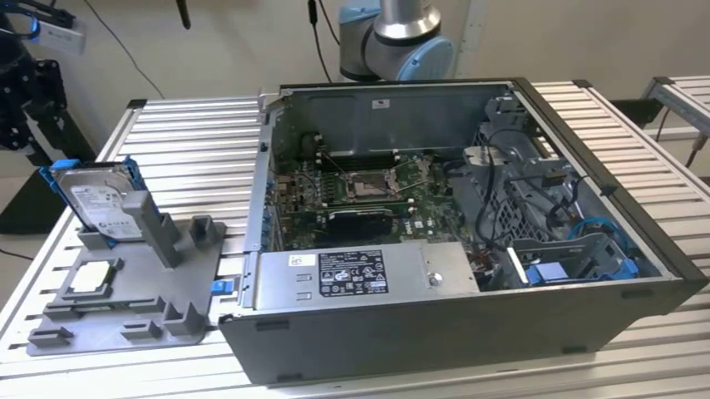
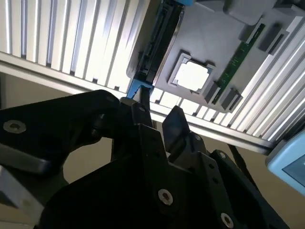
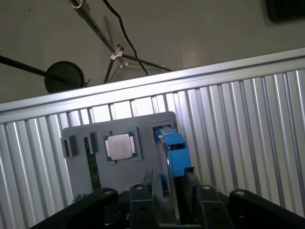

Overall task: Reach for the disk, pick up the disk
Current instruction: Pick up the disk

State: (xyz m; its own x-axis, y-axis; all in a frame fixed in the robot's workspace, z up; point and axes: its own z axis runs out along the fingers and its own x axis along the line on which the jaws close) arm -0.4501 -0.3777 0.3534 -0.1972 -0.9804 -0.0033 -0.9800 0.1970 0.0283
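Disk (image 1: 98, 198): a flat silver-grey metal hard drive in a bright blue plastic bracket. We see it standing on edge in a slot of the grey plastic fixture tray (image 1: 133, 287), at the exterior view's left. Its white printed label faces the camera, but we cannot make out the lettering.

Flat on the same tray, nearer the exterior camera, lies a small square silver chip (image 1: 93, 278). The second wrist view shows a narrow green circuit strip (image 2: 236, 59) slotted in beside that chip. The tray rests on the ribbed aluminium table (image 1: 189, 141), just beside the open dark grey computer case (image 1: 444, 332). On the case's metal power supply box are white and black stickers (image 1: 349, 273) whose print we cannot read.

In the second wrist view the black gripper (image 2: 157, 118) has its fingers (image 2: 174, 121) spread apart with nothing between them. The disk's blue bracket corner lies just ahead of one fingertip. In the first wrist view the disk's edge runs in line with the gap between the fingers. They do not flank it yet; they stop short.
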